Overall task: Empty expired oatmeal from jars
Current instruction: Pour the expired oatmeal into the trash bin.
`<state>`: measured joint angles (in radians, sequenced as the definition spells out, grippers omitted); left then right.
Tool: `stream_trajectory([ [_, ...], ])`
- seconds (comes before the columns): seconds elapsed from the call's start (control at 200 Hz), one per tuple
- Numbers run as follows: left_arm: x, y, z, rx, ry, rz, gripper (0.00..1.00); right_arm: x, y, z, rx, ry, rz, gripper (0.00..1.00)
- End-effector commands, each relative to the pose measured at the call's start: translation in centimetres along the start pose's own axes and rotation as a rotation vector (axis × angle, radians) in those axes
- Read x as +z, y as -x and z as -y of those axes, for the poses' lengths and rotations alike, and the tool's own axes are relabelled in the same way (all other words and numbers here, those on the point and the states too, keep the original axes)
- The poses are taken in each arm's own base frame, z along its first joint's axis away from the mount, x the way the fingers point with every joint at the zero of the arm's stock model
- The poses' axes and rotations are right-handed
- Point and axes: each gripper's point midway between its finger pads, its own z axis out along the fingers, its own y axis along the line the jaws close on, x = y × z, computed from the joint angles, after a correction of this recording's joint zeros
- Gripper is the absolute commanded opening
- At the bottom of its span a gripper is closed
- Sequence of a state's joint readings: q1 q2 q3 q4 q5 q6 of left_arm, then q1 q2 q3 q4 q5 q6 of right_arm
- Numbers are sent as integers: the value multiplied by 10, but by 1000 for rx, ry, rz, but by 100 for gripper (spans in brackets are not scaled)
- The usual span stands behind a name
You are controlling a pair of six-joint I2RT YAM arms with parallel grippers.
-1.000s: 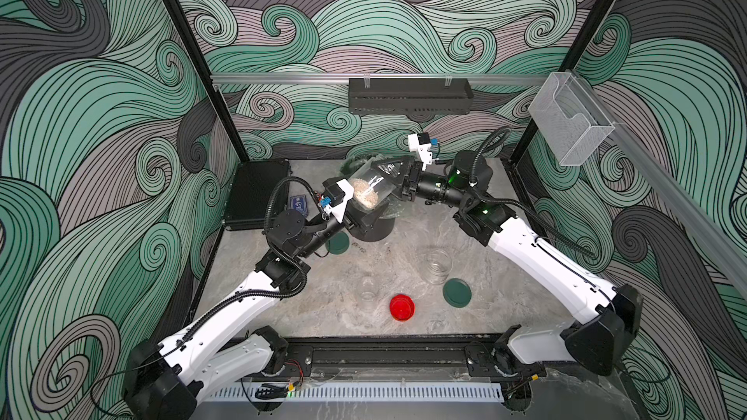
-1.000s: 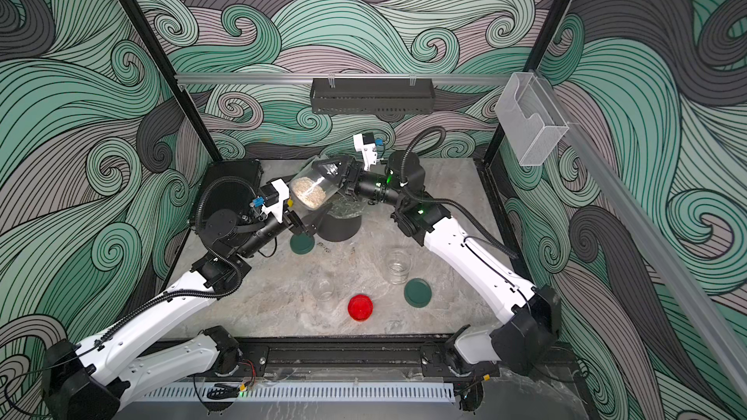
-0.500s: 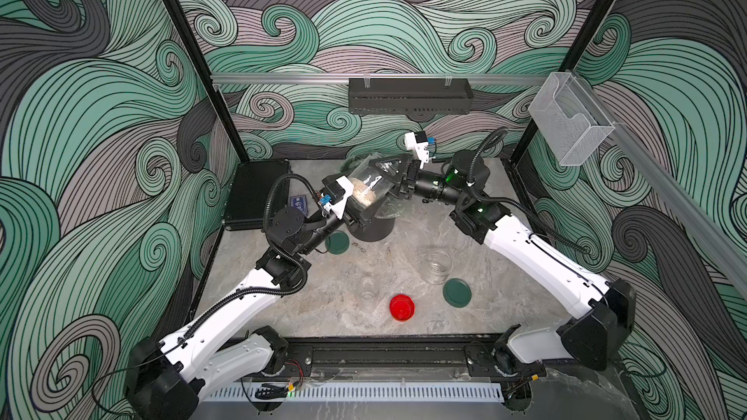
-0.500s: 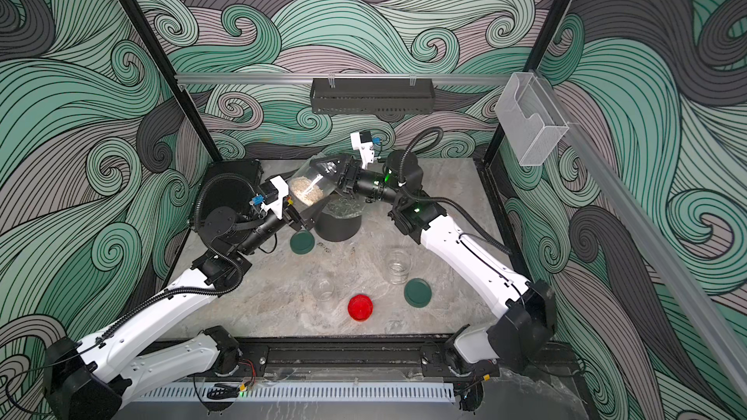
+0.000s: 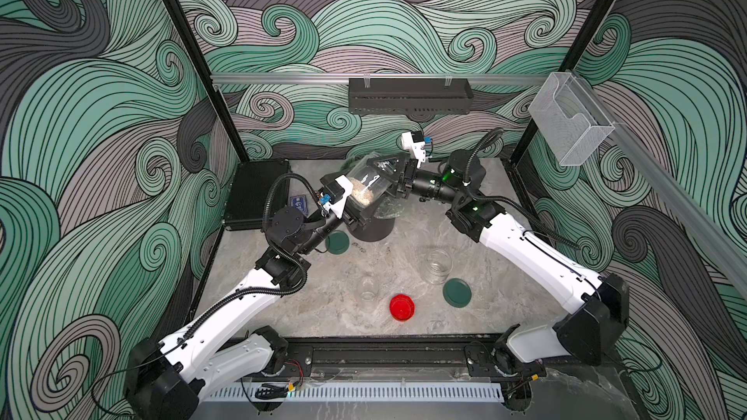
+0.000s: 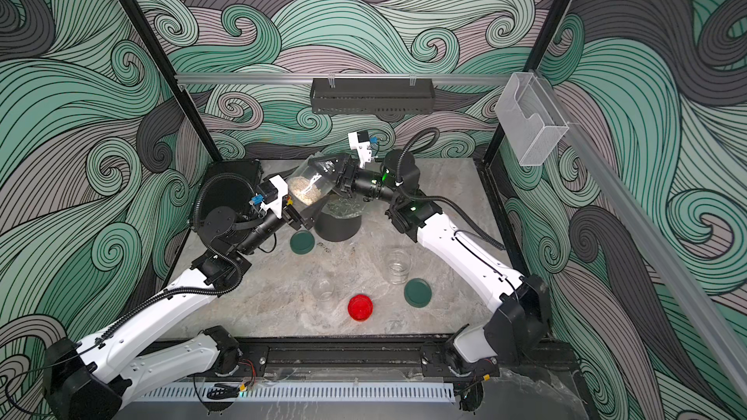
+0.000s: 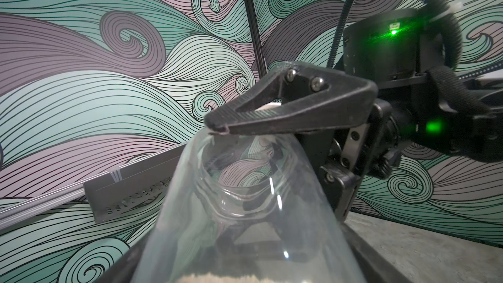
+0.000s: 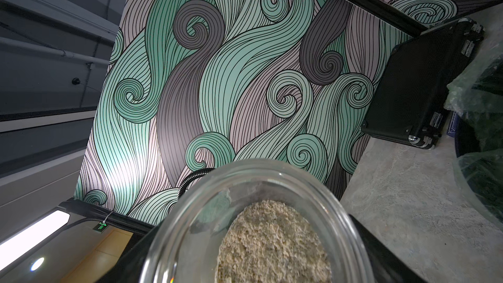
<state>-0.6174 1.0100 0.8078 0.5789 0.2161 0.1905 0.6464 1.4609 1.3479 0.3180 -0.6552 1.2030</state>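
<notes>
A wide clear jar hangs tilted over the black bin in both top views, mouth end higher. Oatmeal lies heaped at its lower, base end. My right gripper is shut on the jar's mouth end; one of its fingers lies along the rim. My left gripper stands open at the jar's base, fingers spread; I cannot tell whether they touch the glass. Two empty jars, a wide one and a smaller one, stand on the table.
A red lid and a dark green lid lie near the front. Another green lid lies beside the bin, under my left arm. A black case sits at the back left. The bin has a clear liner.
The jar and both grippers have barely moved over the bin. The right gripper's hold on the jar is unchanged.
</notes>
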Motion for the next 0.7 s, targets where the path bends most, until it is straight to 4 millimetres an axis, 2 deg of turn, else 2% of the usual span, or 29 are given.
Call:
stream_trajectory([
  [0.0,-4,44,0,38,-10,125,96,-1,14,-33,-58,90,42,23],
  [0.1,-4,43,-1,33,-4,123,99,0,14,-32,-54,91,40,23],
  [0.275,-6,43,1,37,-18,124,98,1,14,-31,-52,93,37,23],
  [0.455,-6,47,5,41,-41,118,84,2,14,-32,-46,102,37,23],
  [0.555,-6,47,4,36,-40,116,72,2,14,-34,-46,107,35,23],
  [0.595,-5,46,5,34,-42,112,64,2,14,-33,-45,108,35,23],
  [0.665,-5,46,5,30,-45,104,44,2,14,-33,-41,110,31,24],
  [0.695,-5,47,5,28,-46,101,31,2,14,-33,-40,110,29,25],
])
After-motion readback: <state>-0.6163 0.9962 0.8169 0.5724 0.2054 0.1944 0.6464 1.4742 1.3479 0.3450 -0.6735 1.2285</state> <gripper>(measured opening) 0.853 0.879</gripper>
